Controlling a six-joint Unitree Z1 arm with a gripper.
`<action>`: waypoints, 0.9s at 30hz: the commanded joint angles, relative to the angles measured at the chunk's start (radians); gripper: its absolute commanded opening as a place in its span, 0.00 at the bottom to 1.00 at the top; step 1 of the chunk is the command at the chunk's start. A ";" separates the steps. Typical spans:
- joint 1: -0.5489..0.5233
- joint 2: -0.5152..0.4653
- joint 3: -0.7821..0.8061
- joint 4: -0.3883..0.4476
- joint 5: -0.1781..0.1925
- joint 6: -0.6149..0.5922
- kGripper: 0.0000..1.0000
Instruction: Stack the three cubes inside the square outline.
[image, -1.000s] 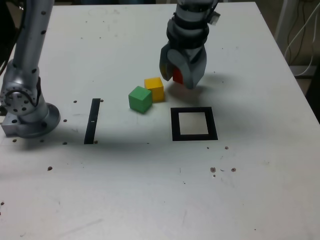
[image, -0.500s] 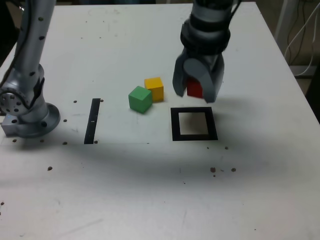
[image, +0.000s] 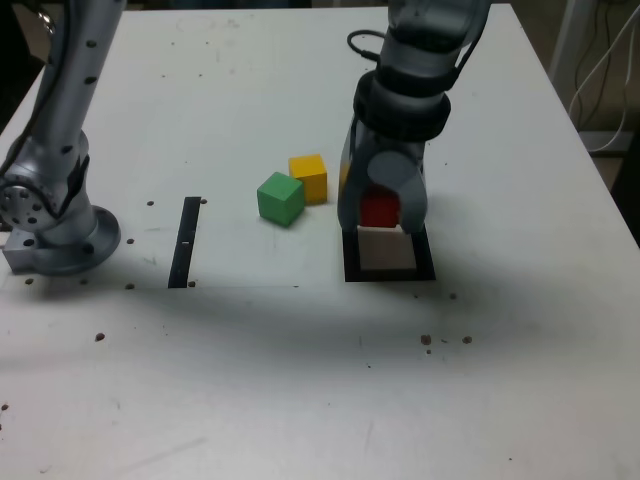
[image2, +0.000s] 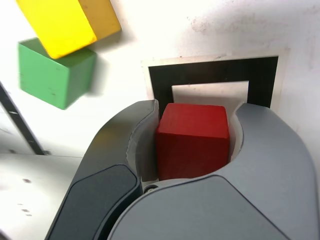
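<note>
Red cube (image2: 192, 137), plain and sharp-edged, was clamped between the jaws of the tool (image: 380, 212), over the square outline (image: 349, 262). Green cube (image: 280, 198) and yellow cube (image: 309, 177) were seen touching, beside the tool on the white surface (image: 300, 380). Only the wrist view showed the outline's white centre beneath the red cube.

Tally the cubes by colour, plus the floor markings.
Red cube: 1, in the hand
Yellow cube: 1
Green cube: 1
Square outline: 1
Black strip: 1
Total: 5
</note>
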 joint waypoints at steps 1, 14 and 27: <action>-0.004 0.011 0.030 -0.045 -0.004 -0.034 0.28; -0.004 0.000 0.114 -0.136 -0.007 -0.062 0.29; -0.027 -0.019 0.121 -0.171 0.017 -0.050 0.98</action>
